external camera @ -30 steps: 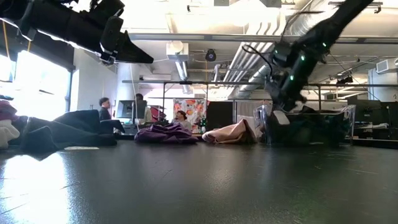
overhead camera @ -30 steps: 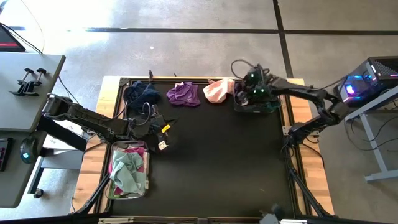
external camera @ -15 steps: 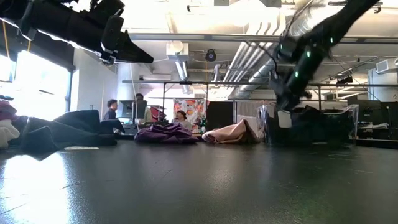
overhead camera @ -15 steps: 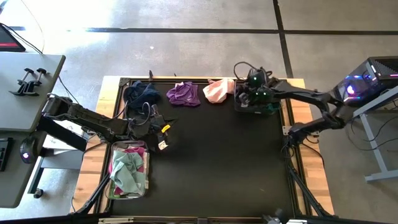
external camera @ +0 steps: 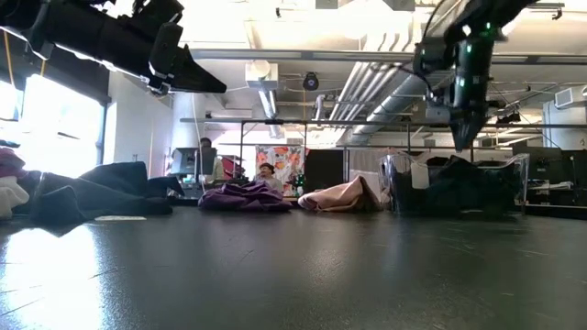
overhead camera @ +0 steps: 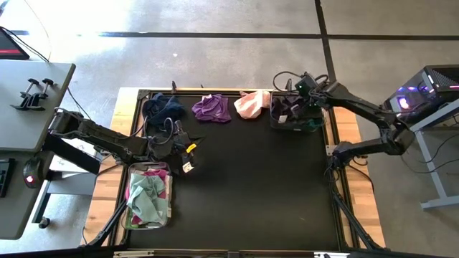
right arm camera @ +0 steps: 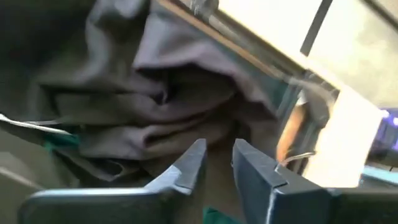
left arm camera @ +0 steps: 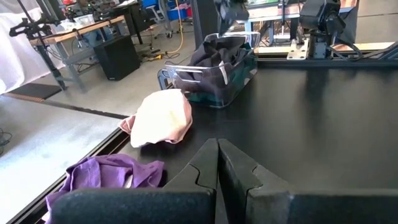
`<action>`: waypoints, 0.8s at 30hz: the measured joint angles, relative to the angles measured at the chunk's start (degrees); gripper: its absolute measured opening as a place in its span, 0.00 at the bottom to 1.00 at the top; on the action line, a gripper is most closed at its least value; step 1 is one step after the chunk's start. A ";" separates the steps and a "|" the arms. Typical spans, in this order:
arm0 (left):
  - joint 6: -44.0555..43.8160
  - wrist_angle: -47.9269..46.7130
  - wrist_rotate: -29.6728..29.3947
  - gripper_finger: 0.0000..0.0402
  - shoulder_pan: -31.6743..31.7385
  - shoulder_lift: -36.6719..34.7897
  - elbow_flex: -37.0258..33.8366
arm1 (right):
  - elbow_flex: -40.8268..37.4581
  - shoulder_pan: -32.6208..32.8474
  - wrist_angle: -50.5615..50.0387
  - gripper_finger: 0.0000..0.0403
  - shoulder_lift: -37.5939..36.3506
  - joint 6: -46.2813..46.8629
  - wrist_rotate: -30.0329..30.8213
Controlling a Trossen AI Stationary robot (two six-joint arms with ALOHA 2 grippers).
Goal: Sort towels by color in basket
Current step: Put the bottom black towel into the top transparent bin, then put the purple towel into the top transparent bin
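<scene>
Three towels lie along the table's far edge: navy [overhead camera: 163, 107], purple [overhead camera: 211, 108] and pink [overhead camera: 251, 104]. A clear basket [overhead camera: 310, 123] at the far right holds dark towels [right arm camera: 155, 106], one with a white tag [external camera: 419, 174]. My right gripper [right arm camera: 217, 163] hangs above this basket, pointing down. Its fingers stand a narrow gap apart with nothing between them. A second basket [overhead camera: 128, 193] at the near left holds teal [overhead camera: 147, 199] and magenta [overhead camera: 155, 172] towels. My left gripper [left arm camera: 217, 163] is shut and holds nothing. It hovers over the table beside that basket.
The black table top [overhead camera: 251, 186] lies bare between the two baskets. A raised black frame [overhead camera: 335, 179] runs along the table's edges. People sit in the room beyond the far edge [external camera: 204, 160].
My right gripper has risen out of the far right basket and tipped to point more steeply down. It has also shifted a little toward the table's right edge. The dark towels stay in the basket.
</scene>
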 joint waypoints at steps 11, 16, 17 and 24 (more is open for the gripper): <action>-0.22 -0.39 0.00 0.00 -0.02 0.00 0.00 | -8.80 -0.40 7.61 0.10 8.95 -9.63 -0.46; -3.12 -0.46 -0.02 0.00 -0.33 0.00 0.00 | -6.05 0.04 4.98 0.18 6.21 -12.84 1.42; -3.15 -0.46 0.00 0.00 -0.46 0.00 0.00 | -5.45 0.04 4.78 0.20 4.86 -12.63 1.94; -3.11 0.55 0.00 0.00 -0.68 0.00 -0.02 | -6.87 2.21 16.50 0.30 -9.98 -10.23 -1.28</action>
